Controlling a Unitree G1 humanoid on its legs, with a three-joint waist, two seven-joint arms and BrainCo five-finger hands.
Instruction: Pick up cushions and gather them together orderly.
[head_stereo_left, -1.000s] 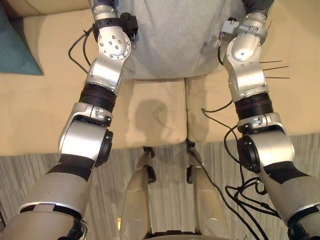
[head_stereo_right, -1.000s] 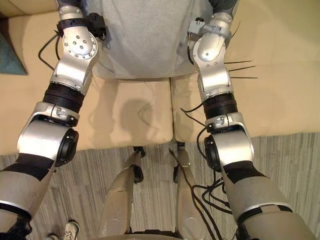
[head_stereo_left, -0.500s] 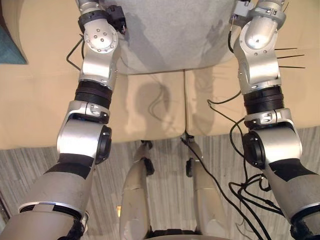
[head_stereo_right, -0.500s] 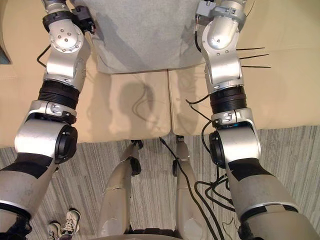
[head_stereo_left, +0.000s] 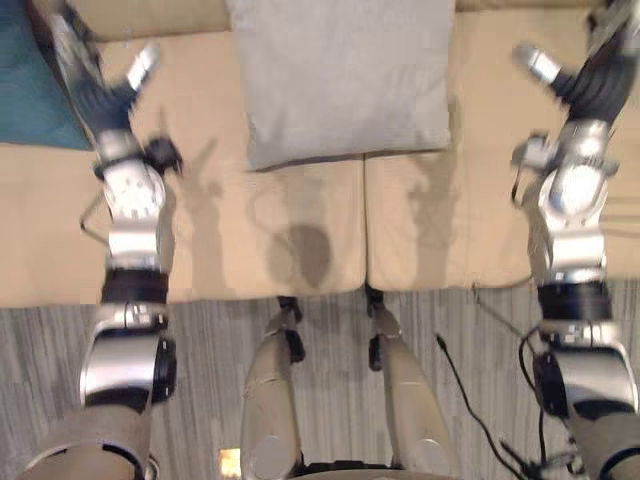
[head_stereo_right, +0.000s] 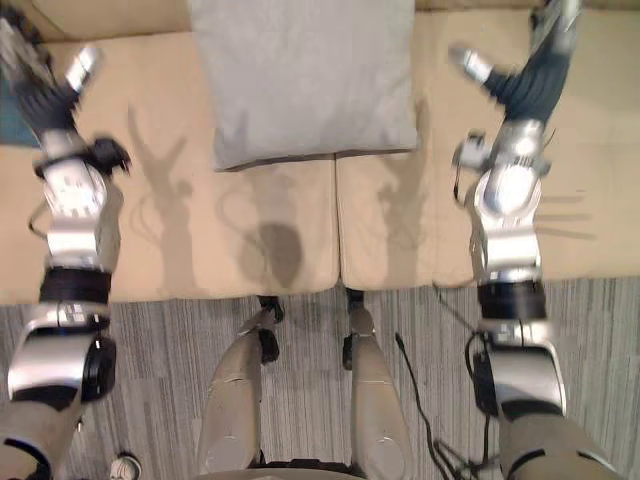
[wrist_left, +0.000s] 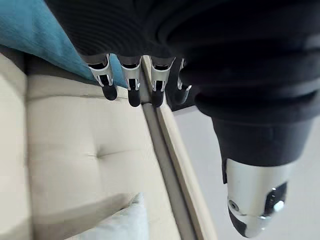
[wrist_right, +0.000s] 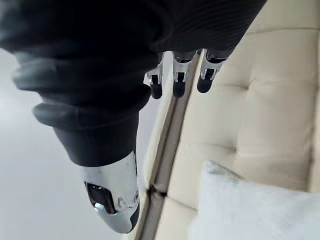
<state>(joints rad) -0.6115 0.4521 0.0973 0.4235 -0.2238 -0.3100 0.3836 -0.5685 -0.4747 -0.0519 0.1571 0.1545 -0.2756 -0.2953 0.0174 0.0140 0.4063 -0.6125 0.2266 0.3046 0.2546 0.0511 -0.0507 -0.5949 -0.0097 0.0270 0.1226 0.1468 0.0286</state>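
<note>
We see a beige sofa (head_stereo_left: 300, 230) with a grey striped carpet (head_stereo_left: 200, 340) in front of it. The left hand (head_stereo_left: 100, 95) and right hand (head_stereo_left: 598, 85) hover over the seat, well apart. Both have straight, spread fingers and hold nothing. The grey cushion (head_stereo_left: 345, 80) lies on the seat between the two hands, clear of both sets of fingertips. A teal cushion (head_stereo_left: 30, 100) sits just beside the left fingers (wrist_left: 131, 85); we cannot tell if they touch. The right fingers (wrist_right: 177, 80) point toward the sofa's back.
</note>
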